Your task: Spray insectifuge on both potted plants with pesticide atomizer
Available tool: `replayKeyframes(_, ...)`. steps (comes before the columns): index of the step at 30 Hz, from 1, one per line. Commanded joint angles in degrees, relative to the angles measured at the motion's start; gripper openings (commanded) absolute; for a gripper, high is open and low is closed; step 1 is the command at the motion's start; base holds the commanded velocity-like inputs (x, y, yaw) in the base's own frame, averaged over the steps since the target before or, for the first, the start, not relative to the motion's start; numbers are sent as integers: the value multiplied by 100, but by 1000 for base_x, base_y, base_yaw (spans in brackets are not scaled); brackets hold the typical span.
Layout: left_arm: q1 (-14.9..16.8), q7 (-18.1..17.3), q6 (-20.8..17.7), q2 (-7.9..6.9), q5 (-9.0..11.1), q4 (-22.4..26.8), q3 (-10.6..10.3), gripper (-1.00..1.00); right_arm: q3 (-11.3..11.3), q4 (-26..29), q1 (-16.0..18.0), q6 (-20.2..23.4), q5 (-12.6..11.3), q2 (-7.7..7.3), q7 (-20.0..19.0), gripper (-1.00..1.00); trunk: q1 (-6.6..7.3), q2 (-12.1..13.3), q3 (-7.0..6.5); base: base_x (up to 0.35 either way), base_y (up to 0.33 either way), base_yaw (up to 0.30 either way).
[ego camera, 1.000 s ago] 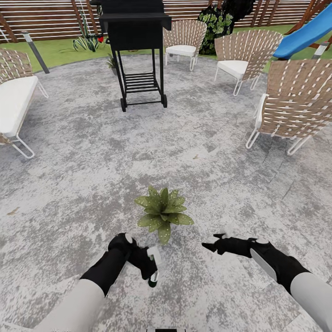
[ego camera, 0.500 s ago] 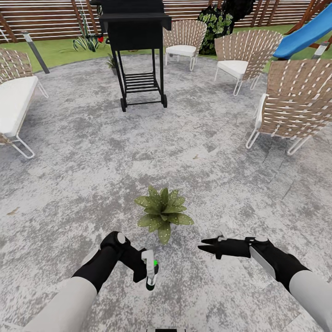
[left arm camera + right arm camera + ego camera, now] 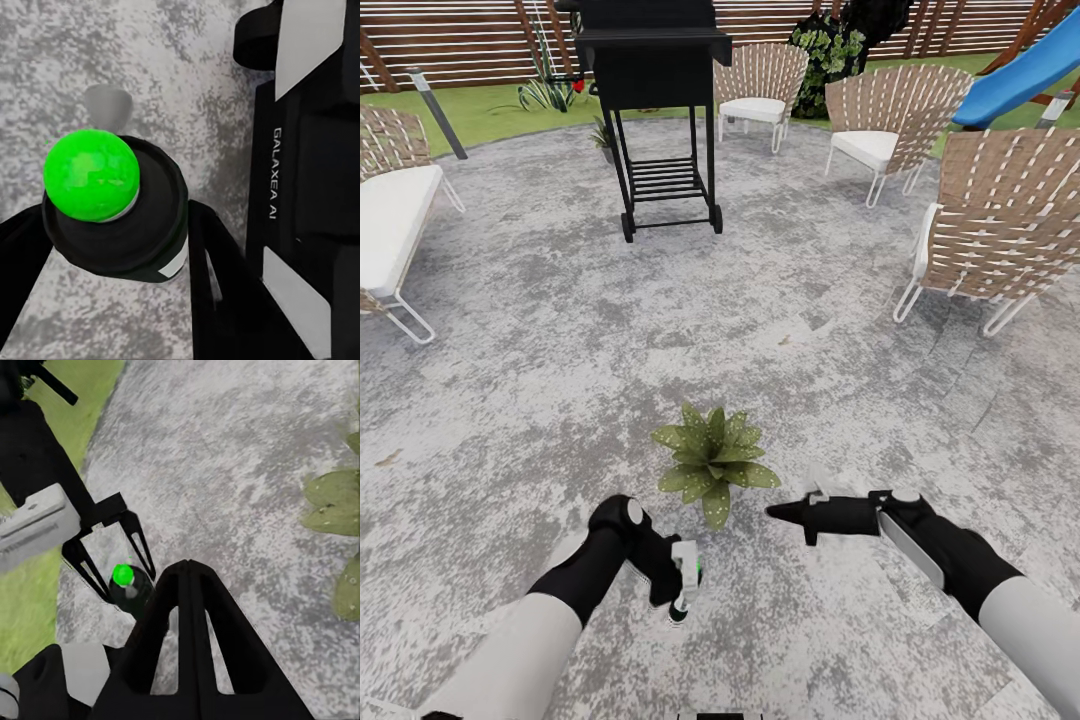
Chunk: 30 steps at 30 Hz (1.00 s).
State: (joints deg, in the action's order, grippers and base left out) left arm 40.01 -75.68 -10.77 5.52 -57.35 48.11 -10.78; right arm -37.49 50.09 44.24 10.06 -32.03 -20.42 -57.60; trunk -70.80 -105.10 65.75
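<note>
Atomizer [image 3: 685, 585] sits clamped in our left claw [image 3: 678, 590], rigid, light, held at the body. Right claw [image 3: 780, 512] is pinched shut on nothing, beside the potted plant [image 3: 712, 458].

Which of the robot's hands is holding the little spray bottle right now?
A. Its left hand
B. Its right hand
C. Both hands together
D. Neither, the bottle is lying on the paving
A. The left gripper has its fingers clamped on the pesticide atomizer, near the potted plant; the right gripper is shut with nothing in it.
</note>
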Motion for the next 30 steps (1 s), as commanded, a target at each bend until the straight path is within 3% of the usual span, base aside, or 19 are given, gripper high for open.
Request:
replayKeyframes(1,67,-26,-60,19,-18,6,-3,-100,-21,100,6,143,4,-6,1,-100,0,-2,4,0,0,0)
replayKeyframes(3,154,-26,-64,42,-18,6,-3,-100,-20,210,6,226,355,-6,-4,-100,0,-2,4,0,0,0)
replayKeyframes(6,281,-32,-68,52,-14,6,-3,-100,-21,236,6,245,535,-9,-6,-100,0,-2,4,0,0,0)
replayKeyframes(9,343,-41,-71,93,-13,6,-3,-100,-21,244,6,250,575,-7,-6,-100,0,-2,4,0,0,0)
replayKeyframes(14,362,-43,-72,291,-16,10,-6,-100,-15,248,6,293,583,-1,-6,-100,0,-2,4,0,0,0)
replayKeyframes(19,507,-203,-82,367,-45,13,-11,-100,-13,607,6,811,592,5,2,-100,0,-2,4,0,0,0)
replayKeyframes(22,585,-453,-206,379,-386,14,-12,-100,-20,668,6,858,620,5,3,-100,0,-2,4,0,0,0)
replayKeyframes(24,642,-649,-480,425,-652,14,-12,-100,-16,675,6,868,901,10,4,-100,0,-2,4,0,0,0)
replayKeyframes(26,659,-816,-576,448,-753,163,-17,-100,-9,677,6,873,1245,7,3,-100,0,-2,4,0,0,0)
replayKeyframes(30,665,-1053,-614,448,-790,383,-23,-100,-4,677,6,874,1376,3,3,-100,0,-2,4,0,0,0)
